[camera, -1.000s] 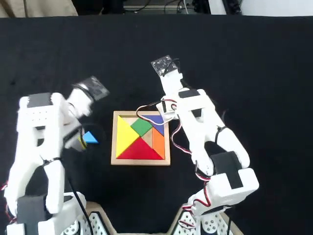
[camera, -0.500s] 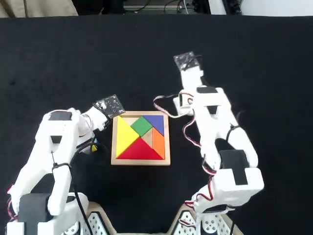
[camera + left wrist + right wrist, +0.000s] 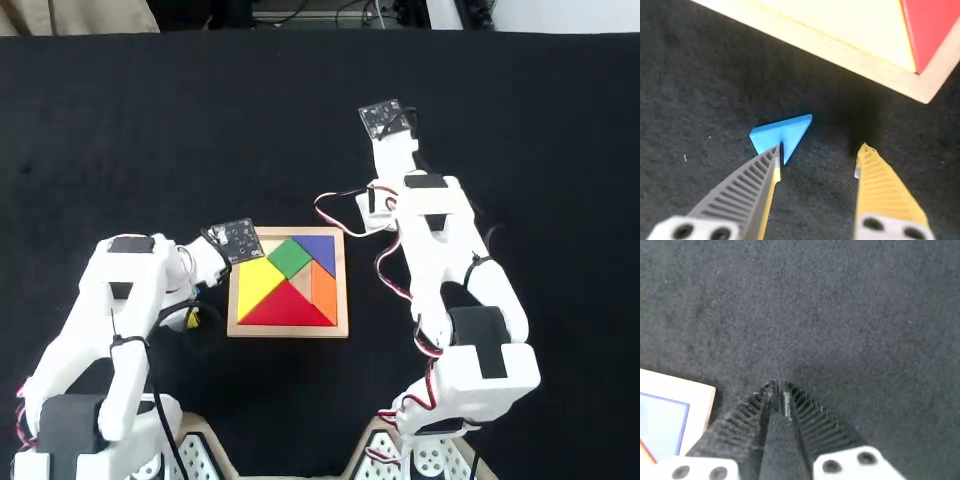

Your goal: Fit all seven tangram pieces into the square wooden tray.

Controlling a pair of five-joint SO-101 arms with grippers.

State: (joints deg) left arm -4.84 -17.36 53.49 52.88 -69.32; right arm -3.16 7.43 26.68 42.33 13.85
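One fingertip (image 3: 771,162) of my part-open left gripper (image 3: 820,147) touches the blue triangle (image 3: 782,132) just beside the tray (image 3: 840,52), while my right gripper (image 3: 777,390) is closed on nothing.

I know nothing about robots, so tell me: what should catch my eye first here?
First the square wooden tray, mid-table on the black cloth, nearly full of bright pieces. Beside it lies a small blue triangle, the left gripper over it with fingers open. The right gripper is shut over bare cloth by a tray corner.
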